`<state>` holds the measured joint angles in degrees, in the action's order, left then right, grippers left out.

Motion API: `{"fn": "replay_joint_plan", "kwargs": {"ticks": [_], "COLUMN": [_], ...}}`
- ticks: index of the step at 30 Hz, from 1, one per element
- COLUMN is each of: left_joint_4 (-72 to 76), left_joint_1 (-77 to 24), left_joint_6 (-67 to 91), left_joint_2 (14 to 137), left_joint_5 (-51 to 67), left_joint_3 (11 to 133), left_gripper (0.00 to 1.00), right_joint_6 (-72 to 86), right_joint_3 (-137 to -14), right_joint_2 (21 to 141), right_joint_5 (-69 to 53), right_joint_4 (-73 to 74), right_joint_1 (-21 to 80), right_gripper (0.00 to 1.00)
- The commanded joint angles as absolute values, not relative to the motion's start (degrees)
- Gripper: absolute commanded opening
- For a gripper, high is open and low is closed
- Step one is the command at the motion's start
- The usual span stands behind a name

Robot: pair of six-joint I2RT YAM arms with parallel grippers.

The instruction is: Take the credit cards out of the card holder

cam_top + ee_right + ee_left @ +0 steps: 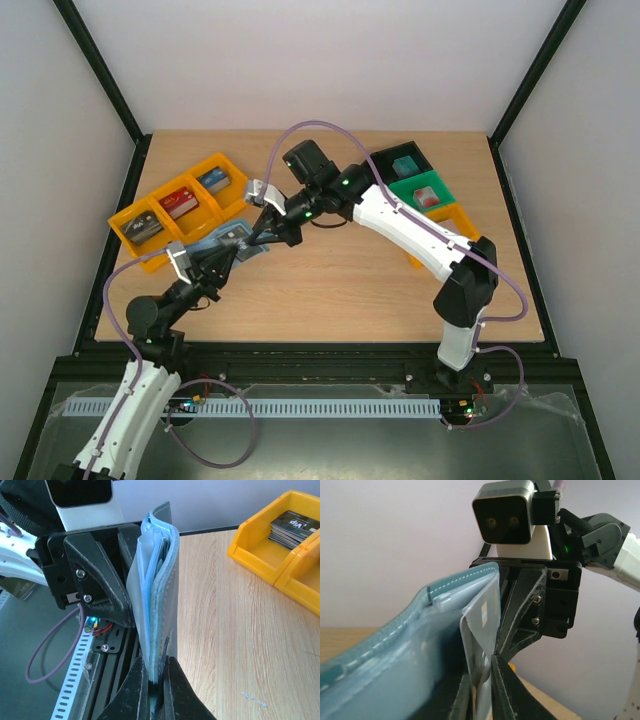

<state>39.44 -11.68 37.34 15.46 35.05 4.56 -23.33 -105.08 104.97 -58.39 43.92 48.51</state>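
A: Top cam status?

B: It's showing both arms meeting over the left half of the table (360, 290), with the holder (210, 240) hanging between them, off the wood. The jaw detail is too small there.

A: What are the wrists giving?

B: The right wrist is showing the right gripper (156, 680) clenching the holder's lower edge. The holder is standing upright, edge-on. The left wrist is showing the left gripper (489, 680) pinching a pale inner leaf (482, 625), with fingers nearly touching.

A: Cards?

B: Something dark is sitting between the leaves in the right wrist view. I can't tell if it's the cards. The left wrist is only showing a small square mark on that pale leaf.

A: Materials?

B: The outer skin is looking blue-teal and soft, with white stitching along the rim. The inner leaf is thin, translucent and buckling. The fingers are black ribbed plastic wedges.

A: Clearance?

B: The orange trays (130, 222) are sitting close, left and behind the holder. The right wrist is also catching an orange tray wall (255, 545) with a stack of black cards (292, 527) inside, apart from the holder. Bare wood is showing to the right and toward the near edge.
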Motion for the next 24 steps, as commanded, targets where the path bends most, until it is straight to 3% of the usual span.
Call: {"fn": "replay_joint_plan", "kwargs": {"ticks": [1,3,10,15,18,21,24], "left_joint_4": [40.03,39.75,37.97,38.32,38.65,38.43,38.32], "left_joint_1": [-13.18,-13.18,-13.18,-13.1,-13.09,-13.09,-12.86], "left_joint_6": [35.82,35.79,35.76,36.44,36.37,36.24,36.34], "left_joint_2": [16.57,16.49,15.65,15.64,15.61,15.59,15.64], "left_joint_5": [40.83,40.91,41.06,40.17,40.31,40.47,40.69], "left_joint_3": [5.15,5.38,6.23,6.25,6.17,6.37,6.5], "left_gripper": [0.08,0.02,0.02,0.02,0.02,0.02,0.02], "right_joint_6": [-19.96,-18.3,-21.4,-22.43,-21.84,-21.49,-23.0], "right_joint_3": [-104.07,-103.38,-101.48,-101.03,-100.87,-100.51,-100.49], "right_joint_2": [104.99,104.8,102.93,102.2,102.43,102.19,101.78], "right_joint_5": [-62.93,-61.66,-61.11,-61.24,-64.17,-64.13,-64.11], "right_joint_4": [34.43,32.58,34.03,37.43,37.7,37.41,38.91], "right_joint_1": [51.55,51.52,51.3,50.83,50.88,50.88,50.85], "right_gripper": [0.02,0.02,0.04,0.22,0.27,0.26,0.16]}}
